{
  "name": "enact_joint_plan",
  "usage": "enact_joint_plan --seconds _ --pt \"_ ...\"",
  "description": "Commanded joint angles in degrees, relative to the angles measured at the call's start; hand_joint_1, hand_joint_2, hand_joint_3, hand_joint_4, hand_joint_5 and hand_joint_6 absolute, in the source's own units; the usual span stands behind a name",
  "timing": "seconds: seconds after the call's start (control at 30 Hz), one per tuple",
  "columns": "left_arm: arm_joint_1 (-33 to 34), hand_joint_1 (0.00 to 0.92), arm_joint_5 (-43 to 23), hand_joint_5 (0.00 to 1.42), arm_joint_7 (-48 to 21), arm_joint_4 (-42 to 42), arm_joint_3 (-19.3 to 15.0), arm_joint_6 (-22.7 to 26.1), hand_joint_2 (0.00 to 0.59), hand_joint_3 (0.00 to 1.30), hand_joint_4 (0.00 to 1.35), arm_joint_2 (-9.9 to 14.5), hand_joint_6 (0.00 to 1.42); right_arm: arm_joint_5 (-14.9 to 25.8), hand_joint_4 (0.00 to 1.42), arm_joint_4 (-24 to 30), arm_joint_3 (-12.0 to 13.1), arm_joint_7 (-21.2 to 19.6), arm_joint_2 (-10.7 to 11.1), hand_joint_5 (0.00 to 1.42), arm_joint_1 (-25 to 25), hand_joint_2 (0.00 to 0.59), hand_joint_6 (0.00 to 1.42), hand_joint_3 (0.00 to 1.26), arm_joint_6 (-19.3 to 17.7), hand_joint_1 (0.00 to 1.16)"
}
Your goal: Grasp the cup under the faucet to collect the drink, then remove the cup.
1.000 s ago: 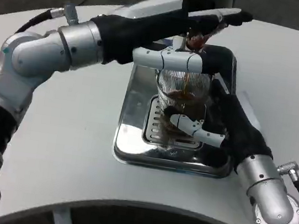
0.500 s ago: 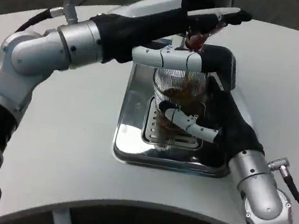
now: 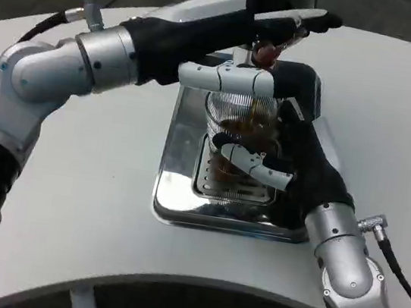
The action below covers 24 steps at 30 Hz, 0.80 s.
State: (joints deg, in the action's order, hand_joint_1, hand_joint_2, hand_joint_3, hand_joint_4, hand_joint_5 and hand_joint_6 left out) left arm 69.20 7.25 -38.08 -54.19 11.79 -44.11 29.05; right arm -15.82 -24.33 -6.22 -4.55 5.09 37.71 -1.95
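Observation:
A clear ribbed cup (image 3: 234, 121) stands over the grate of the silver drip tray (image 3: 171, 195), partly filled with brown drink. A thin brown stream (image 3: 256, 109) runs into it from the faucet (image 3: 265, 54) above. My right hand (image 3: 299, 167) wraps the cup from the right, with white fingers across its front. My left arm reaches in from the left. My left hand (image 3: 273, 29) grips the faucet's handle, fingers above it and thumb below. The faucet's body is mostly hidden behind that hand.
The drip tray sits mid-table on the round white table (image 3: 83, 206). My left forearm (image 3: 87, 68) crosses above the table left of the tray. A black cable (image 3: 403, 274) trails from my right wrist. The table's curved front edge (image 3: 187, 282) is close below.
My right hand has shifted the cup slightly to the left under the faucet, and the brown level in it has risen. The left hand has stayed on the handle.

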Motion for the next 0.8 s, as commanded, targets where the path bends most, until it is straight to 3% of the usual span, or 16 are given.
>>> enact_joint_plan --seconds 0.03,0.2,0.5,0.8 --pt "-1.9 0.0 2.2 0.07 -1.3 -2.2 0.2 2.3 0.135 0.08 0.0 2.4 0.04 -1.2 0.2 -0.5 -0.6 -3.4 -1.6 0.25 -0.5 0.239 0.16 0.11 -0.2 0.74" --pt "-2.7 0.0 0.7 0.09 -1.7 -1.9 -0.9 1.7 0.115 0.06 0.0 2.6 0.05 -2.0 0.27 -0.8 -1.1 -5.7 -2.6 0.31 -0.9 0.244 0.21 0.18 -0.4 0.76" --pt "-5.4 0.0 -6.6 0.2 -1.2 0.6 -7.3 -0.2 0.1 0.05 0.05 1.5 0.11 -2.9 0.39 -0.1 -1.6 -8.4 -3.2 0.39 -1.9 0.253 0.28 0.27 -1.1 0.77" --pt "-6.4 0.0 -12.2 0.26 -0.5 6.6 -13.4 0.2 0.099 0.07 0.12 0.7 0.16 -3.2 0.42 1.5 -1.9 -9.0 -3.0 0.43 -2.9 0.244 0.31 0.31 -1.1 0.76"
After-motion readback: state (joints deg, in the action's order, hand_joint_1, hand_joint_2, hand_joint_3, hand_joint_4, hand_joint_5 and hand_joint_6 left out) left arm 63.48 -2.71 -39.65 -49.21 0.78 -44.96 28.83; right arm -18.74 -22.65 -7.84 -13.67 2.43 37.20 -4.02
